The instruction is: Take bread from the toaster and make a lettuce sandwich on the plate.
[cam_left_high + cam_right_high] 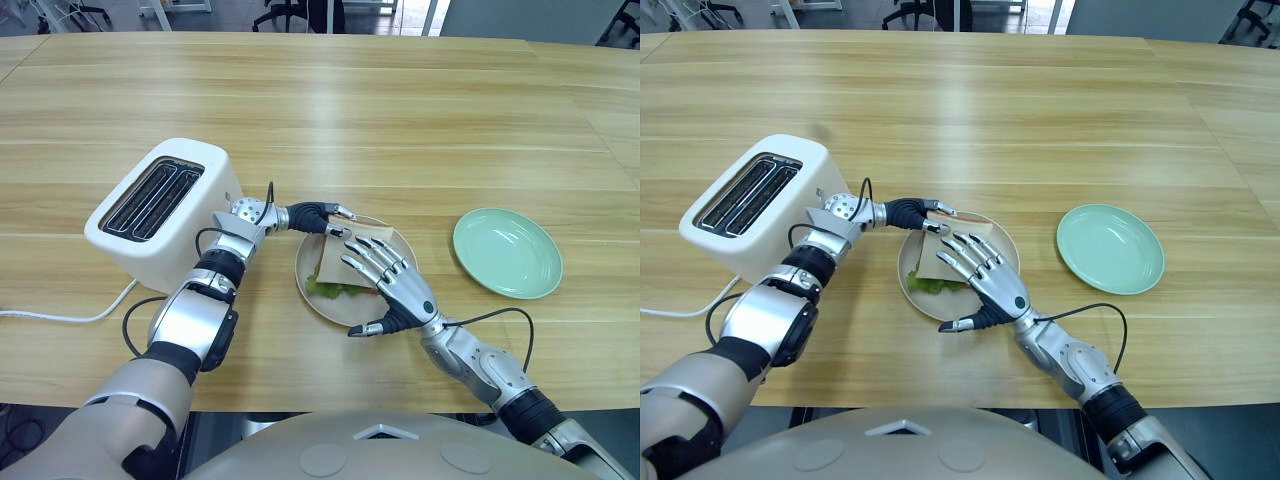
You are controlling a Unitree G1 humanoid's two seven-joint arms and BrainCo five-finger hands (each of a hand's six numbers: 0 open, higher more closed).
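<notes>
— Right hand (392, 283)?
— Open, fingers spread flat over the bread (332, 260), which lies on lettuce (325, 289) on the tan plate (300, 272).
— Left hand (315, 217)?
— At that plate's far rim, by the bread's corner; I cannot tell whether it grips.
— Beyond?
— Toaster (190, 220) left, green plate (507, 252) right, both on the surface (400, 120).

A white two-slot toaster (165, 205) is set upright on the table (400, 120), at the left. Just to its right a round beige plate (303, 285) is laid flat. On it, green lettuce (325, 288) is covered by a tan bread slice (335, 262), with leaf seen at the near edge.
</notes>
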